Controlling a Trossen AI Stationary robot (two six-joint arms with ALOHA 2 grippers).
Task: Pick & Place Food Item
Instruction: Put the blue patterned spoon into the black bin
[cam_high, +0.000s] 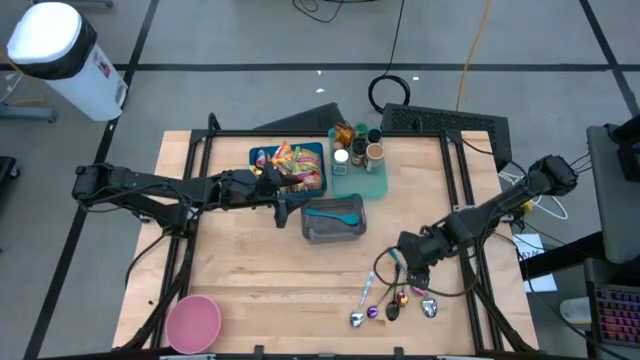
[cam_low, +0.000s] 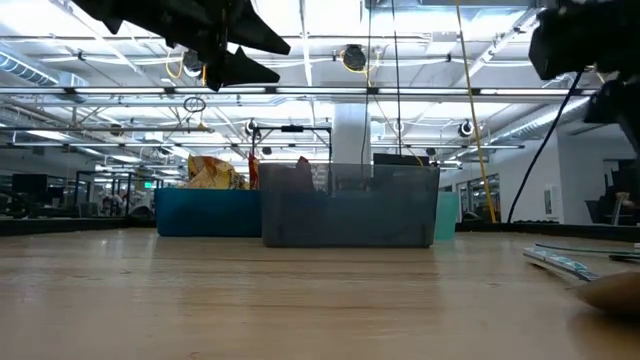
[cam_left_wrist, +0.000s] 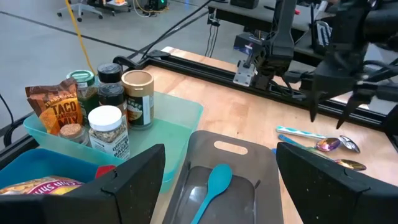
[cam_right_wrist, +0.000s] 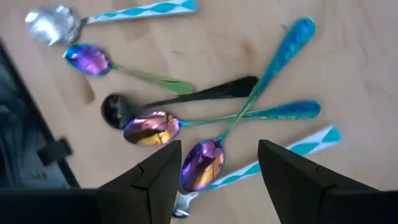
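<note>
Right end effector (cam_right_wrist: 214, 171) hangs spread over the pile of spoons (cam_high: 395, 303) at the bench's (cam_high: 270, 280) near edge. Further back, left end effector (cam_left_wrist: 214, 177), also spread and empty, hovers above the grey bin (cam_high: 333, 220), just beside the snack packets (cam_high: 295, 165) in the blue bin (cam_high: 262, 153).

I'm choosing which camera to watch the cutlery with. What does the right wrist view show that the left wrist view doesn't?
Only the right wrist view shows the black spoon and the spoons' crossed handles, with the right gripper open above them. Only the left wrist view shows the grey bin holding a teal spoon, the spice jars and the left gripper, open. Both show the iridescent spoons.
</note>
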